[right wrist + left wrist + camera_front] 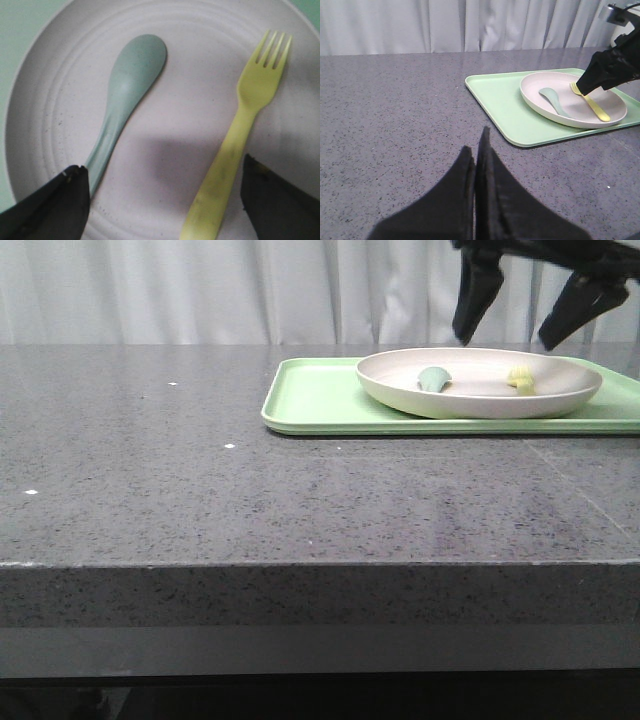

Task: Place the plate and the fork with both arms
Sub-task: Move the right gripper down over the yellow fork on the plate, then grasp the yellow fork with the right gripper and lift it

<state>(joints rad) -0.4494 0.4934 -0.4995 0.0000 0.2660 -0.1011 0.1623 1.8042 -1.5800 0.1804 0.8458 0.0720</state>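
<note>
The cream-white plate (pixel 400 392) sits on the light-green tray (pixel 315 400) at the table's far right. The pale-yellow fork (pixel 520 378) lies in the plate beside a sage-green spoon (pixel 434 379). My right gripper (pixel 505 340) is open and hovers just above the plate. In the right wrist view its gripper (pixel 161 167) straddles the fork's handle (pixel 235 145), with the spoon (pixel 130 85) next to the other finger; it touches neither. My left gripper (pixel 479 145) is shut and empty over bare table, well short of the tray (pixel 505 100) and plate (pixel 555 109).
The grey speckled table (pixel 200 470) stretches left and front of the tray. White curtains hang behind the table. The table's front edge (pixel 300 562) runs across the front view.
</note>
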